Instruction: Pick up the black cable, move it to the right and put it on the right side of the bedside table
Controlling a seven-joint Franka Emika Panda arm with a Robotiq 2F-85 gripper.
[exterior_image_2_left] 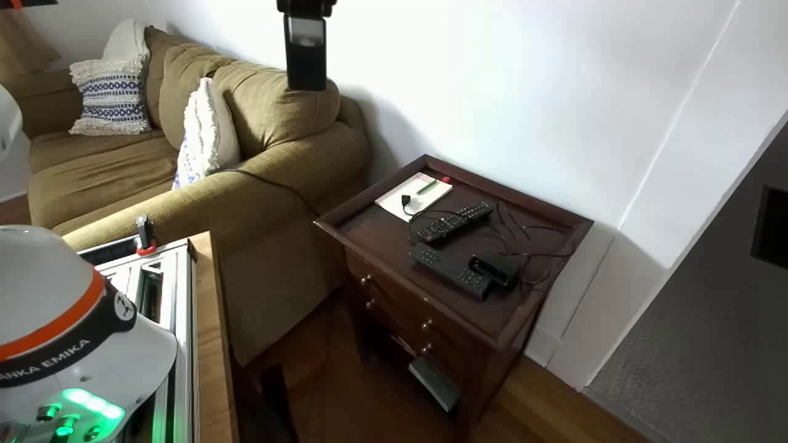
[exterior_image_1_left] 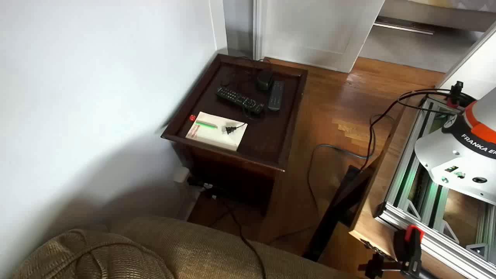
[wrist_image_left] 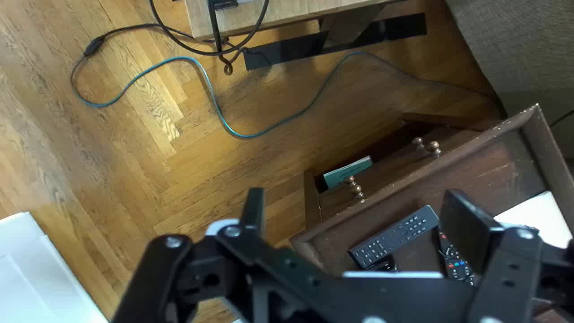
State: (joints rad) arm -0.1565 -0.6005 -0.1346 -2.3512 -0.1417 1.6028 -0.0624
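Black cable (exterior_image_2_left: 506, 229) lay looped across a remote (exterior_image_2_left: 457, 222) on the table (exterior_image_2_left: 378, 237); the gripper (wrist_image_left: 355, 211) had its fingers (wrist_image_left: 466, 226) wide apart.

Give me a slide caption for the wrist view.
Open, empty claw; beyond it, a dark bedside table holding two remotes, and a teal cable winding across wooden floor.

The gripper (wrist_image_left: 356, 193) is black; lower than it, the bedside table (exterior_image_2_left: 378, 240) is dark reddish-brown, the cable (exterior_image_1_left: 230, 129) black, the booklet (exterior_image_1_left: 235, 142) white with red print. Past it in the wrist view, the cord (wrist_image_left: 251, 135) is teal, the floorboards (wrist_image_left: 134, 170) honey-brown. Behind it in an exterior view: olive-brown sofa (exterior_image_2_left: 246, 215), white pillows (exterior_image_2_left: 111, 101) patterned in blue.
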